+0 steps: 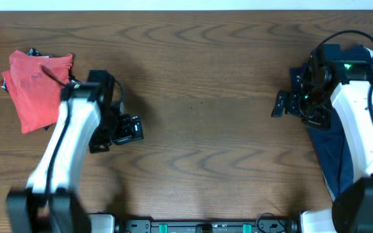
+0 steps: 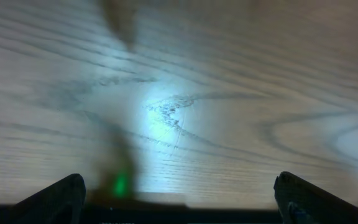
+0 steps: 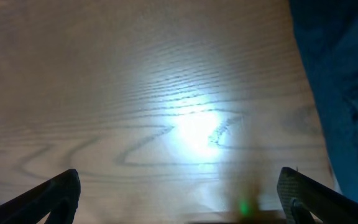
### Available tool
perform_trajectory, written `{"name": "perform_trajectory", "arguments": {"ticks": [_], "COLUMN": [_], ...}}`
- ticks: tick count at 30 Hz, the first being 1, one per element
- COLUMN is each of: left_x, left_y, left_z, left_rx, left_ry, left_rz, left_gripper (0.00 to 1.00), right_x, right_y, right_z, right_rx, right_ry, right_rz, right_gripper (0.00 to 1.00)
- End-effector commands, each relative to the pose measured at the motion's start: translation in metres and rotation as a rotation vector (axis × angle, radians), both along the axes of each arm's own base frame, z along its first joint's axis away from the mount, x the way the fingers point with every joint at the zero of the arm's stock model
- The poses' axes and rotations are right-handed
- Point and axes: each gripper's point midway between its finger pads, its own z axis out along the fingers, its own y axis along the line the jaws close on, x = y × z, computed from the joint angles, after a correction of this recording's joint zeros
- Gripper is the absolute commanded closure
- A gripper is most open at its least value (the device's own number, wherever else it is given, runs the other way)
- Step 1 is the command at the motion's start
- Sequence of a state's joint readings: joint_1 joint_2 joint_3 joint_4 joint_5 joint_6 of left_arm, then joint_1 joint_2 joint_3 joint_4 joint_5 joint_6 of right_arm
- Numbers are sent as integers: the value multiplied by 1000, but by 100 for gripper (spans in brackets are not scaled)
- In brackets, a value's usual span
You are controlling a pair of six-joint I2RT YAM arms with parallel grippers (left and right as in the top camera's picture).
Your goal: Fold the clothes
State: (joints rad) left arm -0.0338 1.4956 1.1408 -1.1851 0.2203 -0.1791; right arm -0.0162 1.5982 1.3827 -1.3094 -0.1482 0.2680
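Note:
A coral-red T-shirt (image 1: 36, 87) lies folded at the far left of the wooden table (image 1: 206, 129). A navy blue garment (image 1: 332, 145) lies crumpled at the right edge, partly under the right arm; it also shows in the right wrist view (image 3: 340, 81). My left gripper (image 1: 133, 128) is open and empty over bare wood (image 2: 179, 199), to the right of the red shirt. My right gripper (image 1: 282, 103) is open and empty over bare wood (image 3: 179, 202), just left of the navy garment.
A small black object (image 1: 33, 52) peeks out behind the red shirt's top edge. The arm bases and a black and green rail (image 1: 206, 226) sit at the table's near edge.

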Motion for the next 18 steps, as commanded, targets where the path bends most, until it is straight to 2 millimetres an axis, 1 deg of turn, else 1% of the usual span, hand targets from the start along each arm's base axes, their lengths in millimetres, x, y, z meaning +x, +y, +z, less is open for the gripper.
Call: {"name": "perform_trajectory", "arguments": {"ticks": [1, 3, 4, 6, 8, 11, 12, 15, 18], "left_x": [-6, -8, -10, -20, -33, -51, -56, -73, -88], "left_y": [6, 7, 7, 9, 13, 16, 16, 16, 16], "left_z": [32, 55, 63, 86, 102, 121, 128, 149, 161], "left_rx": [26, 26, 26, 28, 48, 54, 48, 34, 30], "left_ry": [-184, -342, -400, -560, -697, -883, -950, -1087, -1181], "left_rz": [-12, -10, -9, -4, 6, 19, 24, 43, 46], "left_gripper": [2, 2, 2, 2, 2, 2, 2, 2, 2], "right_x": [-6, -8, -9, -15, -25, -43, -50, -71, -88], "right_y": [-1, 1, 0, -4, -11, -23, -25, -26, -27], "right_z": [27, 42, 49, 62, 73, 83, 86, 85, 81], "right_rx": [-26, -31, -40, -74, -117, -170, -172, -161, -156], "right_ry": [-139, -264, -323, -461, -593, -775, -826, -902, -940], "right_rz": [32, 16, -1, -30, -86, -138, -148, -158, -163], "right_gripper": [1, 1, 1, 1, 1, 1, 1, 1, 1]}}
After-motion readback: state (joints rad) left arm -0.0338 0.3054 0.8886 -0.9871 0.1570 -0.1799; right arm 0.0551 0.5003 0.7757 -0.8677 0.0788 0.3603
